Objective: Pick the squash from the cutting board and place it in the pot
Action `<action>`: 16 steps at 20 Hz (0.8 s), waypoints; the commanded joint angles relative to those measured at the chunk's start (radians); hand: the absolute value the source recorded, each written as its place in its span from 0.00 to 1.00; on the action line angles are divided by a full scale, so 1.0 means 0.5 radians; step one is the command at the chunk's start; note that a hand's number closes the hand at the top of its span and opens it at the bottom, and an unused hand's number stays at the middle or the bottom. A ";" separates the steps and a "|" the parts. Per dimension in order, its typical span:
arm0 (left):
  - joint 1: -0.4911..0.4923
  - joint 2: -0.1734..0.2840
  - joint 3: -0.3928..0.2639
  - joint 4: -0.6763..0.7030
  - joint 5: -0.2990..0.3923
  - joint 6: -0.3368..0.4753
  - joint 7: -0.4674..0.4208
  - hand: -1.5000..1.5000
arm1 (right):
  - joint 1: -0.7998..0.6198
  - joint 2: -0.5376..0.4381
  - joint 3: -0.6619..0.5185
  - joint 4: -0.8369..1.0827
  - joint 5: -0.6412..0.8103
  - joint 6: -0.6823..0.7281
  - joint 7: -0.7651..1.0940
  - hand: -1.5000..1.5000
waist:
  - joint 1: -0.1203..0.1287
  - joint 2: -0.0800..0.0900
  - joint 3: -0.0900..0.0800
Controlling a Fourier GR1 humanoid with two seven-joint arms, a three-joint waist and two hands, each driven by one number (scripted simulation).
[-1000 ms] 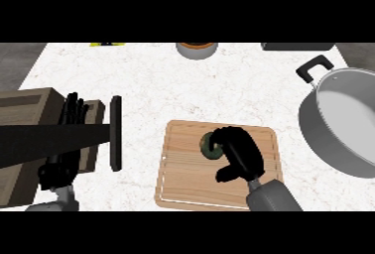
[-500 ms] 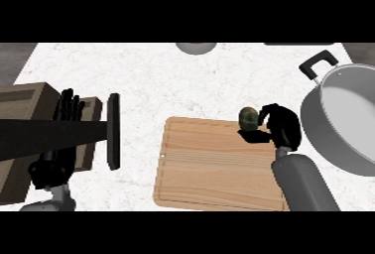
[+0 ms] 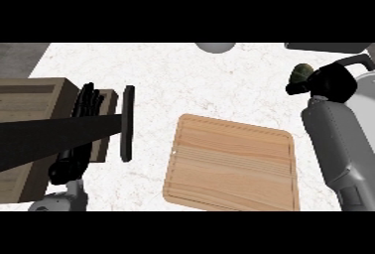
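The squash (image 3: 300, 73), dark green and small, is held in the air at the upper right, with my right hand (image 3: 330, 83) shut on it. The hand sits over the near rim of the grey pot (image 3: 366, 79), whose black handle (image 3: 350, 61) shows just beyond it; most of the pot is hidden by my hand and forearm or cut off by the right edge. The wooden cutting board (image 3: 233, 163) lies bare at lower centre. My left hand (image 3: 67, 167) hangs at the lower left with its fingers straight, holding nothing.
A wooden box fills the left side, with a black upright bar (image 3: 127, 124) next to it. A grey round object (image 3: 215, 47) sits at the top edge. White marble counter lies between the box and the board.
My right hand has carried the squash up off the cutting board and rightward to the pot's rim. The view has shifted, so the board looks slightly further right. My left hand has stayed put.
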 commanded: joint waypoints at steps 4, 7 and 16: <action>-0.015 -0.097 -0.119 0.068 -0.021 -0.003 0.030 0.50 | -0.530 -0.220 0.061 0.355 0.533 -0.010 0.639 1.00 | 0.077 0.008 -0.003; 0.019 -0.092 -0.137 0.080 -0.047 -0.013 0.010 0.50 | -0.707 -0.230 0.083 0.500 0.700 0.127 0.858 1.00 | 0.082 0.002 -0.005; 0.042 -0.057 -0.056 0.049 -0.028 0.002 0.011 0.50 | -0.829 -0.237 0.002 0.738 0.995 0.126 1.202 1.00 | -0.004 -0.021 0.002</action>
